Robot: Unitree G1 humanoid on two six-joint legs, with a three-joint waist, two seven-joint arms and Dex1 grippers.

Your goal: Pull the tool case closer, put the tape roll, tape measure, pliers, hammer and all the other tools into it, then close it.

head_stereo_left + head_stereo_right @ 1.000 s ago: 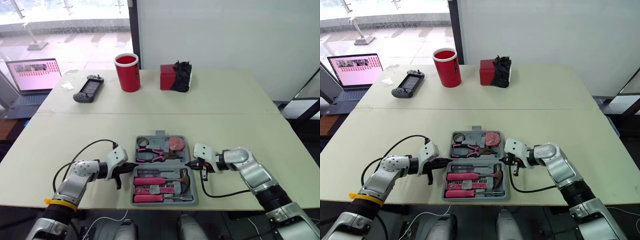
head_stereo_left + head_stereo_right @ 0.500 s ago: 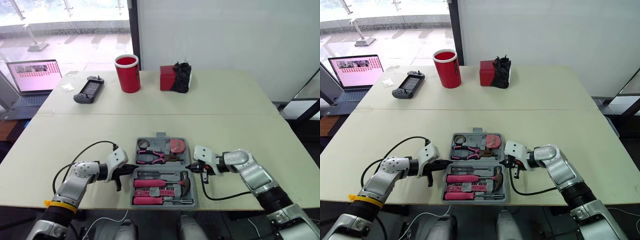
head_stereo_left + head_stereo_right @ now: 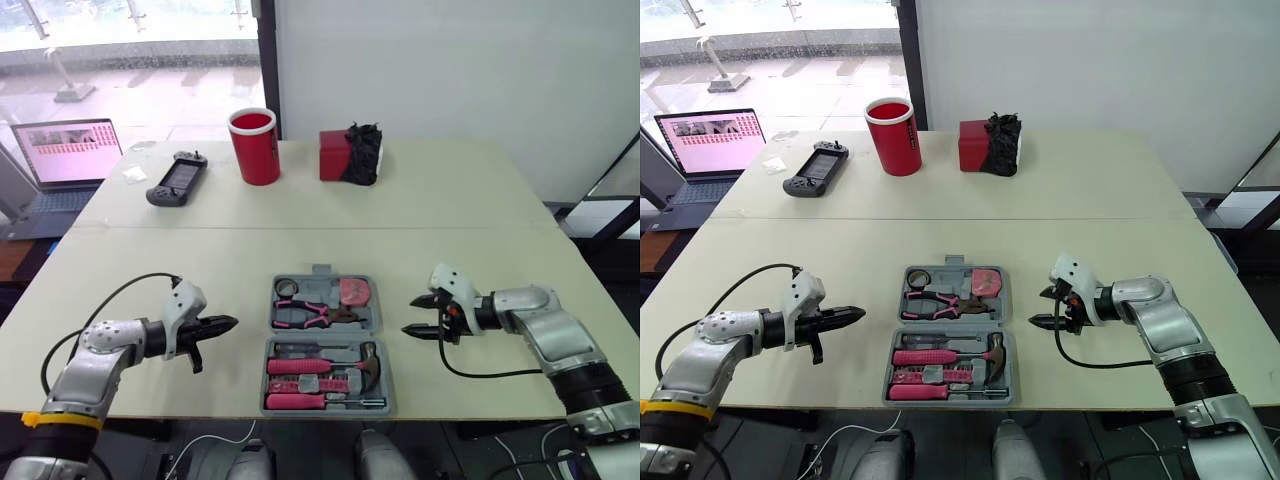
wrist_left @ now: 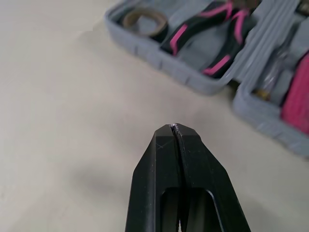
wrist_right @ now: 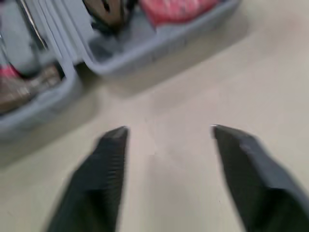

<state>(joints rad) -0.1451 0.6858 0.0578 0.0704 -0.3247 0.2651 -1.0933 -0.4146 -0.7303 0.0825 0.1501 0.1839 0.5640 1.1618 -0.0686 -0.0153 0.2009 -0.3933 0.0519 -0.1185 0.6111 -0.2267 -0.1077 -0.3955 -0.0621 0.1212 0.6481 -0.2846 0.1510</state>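
The grey tool case lies open near the table's front edge, between my two arms. In its far half sit the tape roll, the pink-handled pliers and the red tape measure. The near half holds the hammer and other pink tools. My left gripper is shut and empty, a short way left of the case and pointing at it. To the right of the case, my right gripper stands open with nothing between its fingers. The left wrist view shows the tape roll and pliers ahead of the shut fingertips.
At the back of the table stand a red cup and a red box with a black object. A game controller lies back left. A laptop sits beyond the left edge. Cables hang from both wrists.
Both grippers have drawn away from the case's sides, the left one leftward, the right one rightward. The right gripper has opened. The case has stayed in place.
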